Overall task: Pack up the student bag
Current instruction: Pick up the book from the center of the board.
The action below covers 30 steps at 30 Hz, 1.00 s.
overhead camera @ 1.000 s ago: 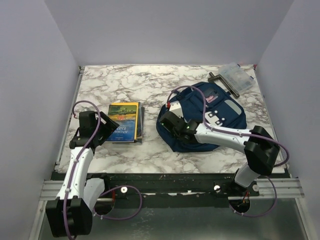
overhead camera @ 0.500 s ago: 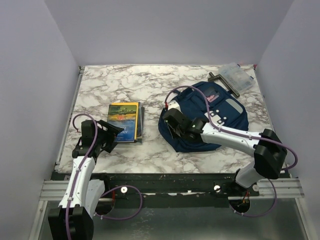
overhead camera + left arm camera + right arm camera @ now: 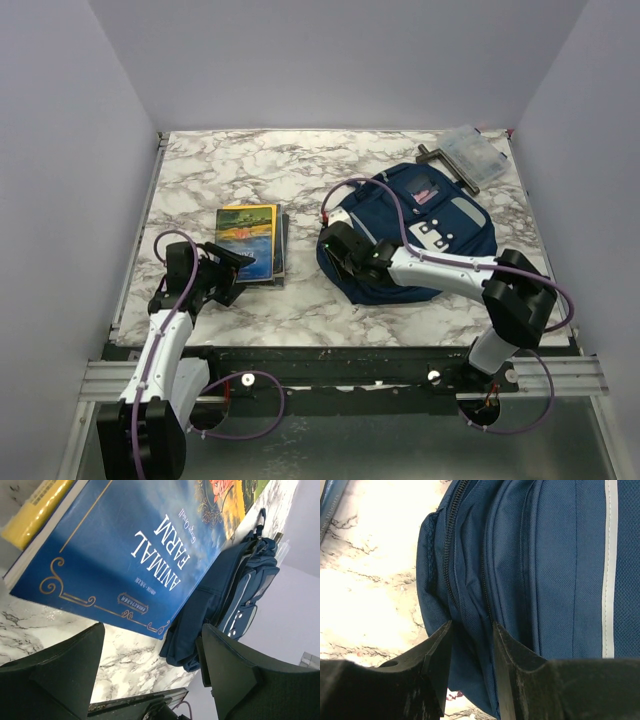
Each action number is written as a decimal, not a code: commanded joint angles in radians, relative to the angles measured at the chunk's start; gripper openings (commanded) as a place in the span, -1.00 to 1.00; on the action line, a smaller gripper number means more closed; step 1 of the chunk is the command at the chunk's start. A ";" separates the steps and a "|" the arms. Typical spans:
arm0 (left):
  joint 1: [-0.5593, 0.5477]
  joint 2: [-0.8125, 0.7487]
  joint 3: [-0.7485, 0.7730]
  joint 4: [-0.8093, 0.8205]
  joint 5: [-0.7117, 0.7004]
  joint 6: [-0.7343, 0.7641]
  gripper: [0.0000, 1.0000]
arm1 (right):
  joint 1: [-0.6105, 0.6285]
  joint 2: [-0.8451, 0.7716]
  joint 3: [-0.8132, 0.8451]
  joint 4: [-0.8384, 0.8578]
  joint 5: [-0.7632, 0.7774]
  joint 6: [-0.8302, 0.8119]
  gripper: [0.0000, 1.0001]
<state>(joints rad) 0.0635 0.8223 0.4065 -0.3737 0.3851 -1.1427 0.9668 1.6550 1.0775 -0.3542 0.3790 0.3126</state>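
The student bag, navy with grey panels, lies right of centre on the marble table. My right gripper sits low at its near-left edge. In the right wrist view its fingers stand a little apart, with a ridge of the bag between two zippers in the gap. A stack of books lies left of centre, with a blue "Animal Farm" on top. My left gripper is open at the stack's near-left corner, and nothing lies between its fingers. The bag shows beyond the book.
A clear plastic case and a dark handle-shaped object lie at the back right corner. A yellow book lies under the blue one. Walls close in the table on three sides. The metal rail runs along the near edge.
My right gripper's jaws have widened on the bag's edge and shifted slightly left. My left gripper has drawn back and down from beside the books to their near-left corner.
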 commanded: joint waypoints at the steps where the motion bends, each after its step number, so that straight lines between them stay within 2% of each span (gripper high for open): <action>1: 0.004 -0.078 -0.030 -0.035 -0.014 -0.059 0.61 | -0.003 -0.040 -0.037 0.001 0.040 -0.027 -0.22; 5: 0.004 -0.114 -0.034 -0.062 -0.020 -0.110 0.62 | -0.017 -0.084 -0.119 0.086 -0.013 -0.077 -0.23; 7: 0.004 -0.115 -0.036 -0.066 -0.013 -0.144 0.62 | -0.018 -0.070 -0.113 0.106 -0.091 -0.075 -0.23; 10: 0.004 -0.104 -0.044 -0.059 -0.006 -0.184 0.62 | -0.019 -0.028 -0.072 0.096 -0.086 -0.065 -0.28; 11: 0.004 -0.099 -0.044 -0.056 -0.008 -0.190 0.62 | -0.019 -0.016 -0.065 0.092 -0.067 -0.067 -0.35; 16: 0.004 -0.088 -0.070 -0.016 -0.061 -0.239 0.70 | -0.018 -0.009 -0.028 0.065 -0.027 -0.088 -0.97; 20: 0.004 -0.051 -0.076 0.052 -0.123 -0.206 0.75 | -0.019 -0.062 0.052 -0.052 -0.021 -0.070 -0.99; 25: 0.004 0.032 -0.090 0.133 -0.129 -0.177 0.74 | -0.019 -0.142 0.121 -0.180 -0.061 -0.067 -0.99; 29: 0.004 0.065 -0.097 0.165 -0.135 -0.144 0.54 | -0.019 -0.196 0.133 -0.236 -0.025 -0.056 -0.99; 30: 0.004 0.062 -0.098 0.165 -0.139 -0.130 0.44 | -0.019 -0.213 0.140 -0.247 -0.009 -0.049 -0.99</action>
<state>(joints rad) 0.0635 0.8761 0.3264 -0.2661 0.2890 -1.3140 0.9470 1.5219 1.1687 -0.5205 0.3363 0.2432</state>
